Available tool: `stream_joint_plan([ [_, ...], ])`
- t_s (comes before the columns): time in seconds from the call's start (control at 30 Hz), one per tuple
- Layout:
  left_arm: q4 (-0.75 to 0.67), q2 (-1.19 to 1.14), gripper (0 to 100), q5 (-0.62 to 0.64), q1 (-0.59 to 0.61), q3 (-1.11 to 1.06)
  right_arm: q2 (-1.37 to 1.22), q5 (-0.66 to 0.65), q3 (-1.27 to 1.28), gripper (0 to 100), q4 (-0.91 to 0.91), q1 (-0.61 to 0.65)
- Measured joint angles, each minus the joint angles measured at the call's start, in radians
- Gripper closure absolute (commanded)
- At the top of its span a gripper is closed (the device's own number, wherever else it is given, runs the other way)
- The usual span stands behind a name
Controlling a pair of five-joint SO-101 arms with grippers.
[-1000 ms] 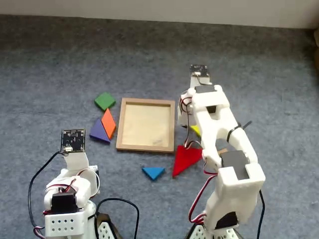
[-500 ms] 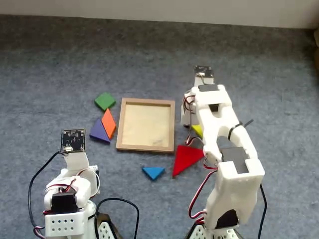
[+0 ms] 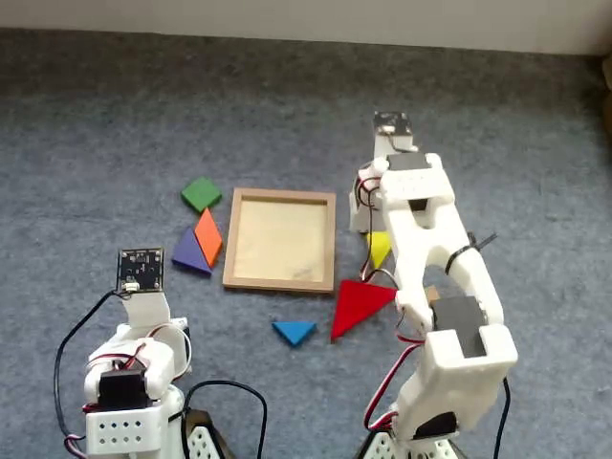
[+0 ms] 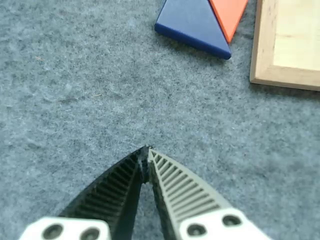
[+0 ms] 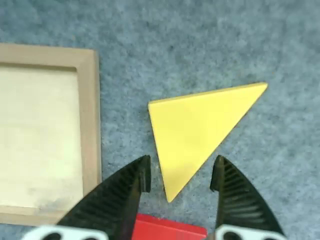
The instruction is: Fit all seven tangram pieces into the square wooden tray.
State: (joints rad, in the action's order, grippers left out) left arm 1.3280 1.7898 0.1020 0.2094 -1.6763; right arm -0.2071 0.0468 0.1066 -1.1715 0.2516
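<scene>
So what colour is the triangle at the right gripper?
Yellow triangle, clearest in the right wrist view.

We saw white moulded shells on the left arm (image 3: 124, 428) and right arm (image 3: 421, 244), black servo blocks (image 3: 457, 314), and red and black cables (image 3: 229, 384). The left gripper (image 4: 145, 156) had ribbed fingers (image 4: 180, 185), one black, one pale grey.

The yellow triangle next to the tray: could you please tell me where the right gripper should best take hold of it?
Probably from straight above, since the yellow triangle lies flat on the carpet with only thin edges to pinch. The open right gripper straddles its narrow corner nearest the red triangle; closing slightly further in, where the piece is wider, should slip less.
</scene>
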Motion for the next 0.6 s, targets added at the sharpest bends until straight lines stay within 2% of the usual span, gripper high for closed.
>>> stream_joint_plan([
  [0.17, 0.0, 0.0, 99, 0.0, 0.0, 0.0, 0.014, 0.005, -0.002, 79.6, 0.0, 0.0],
  [0.4, 0.0, 0.0, 99, 0.0, 0.0, 0.0, -0.069, 0.153, -0.087, 63.3, 0.0, 0.0],
  [0.6, 0.0, 0.0, 99, 0.0, 0.0, 0.0, -0.166, 0.288, -0.187, 60.9, 0.0, 0.0],
])
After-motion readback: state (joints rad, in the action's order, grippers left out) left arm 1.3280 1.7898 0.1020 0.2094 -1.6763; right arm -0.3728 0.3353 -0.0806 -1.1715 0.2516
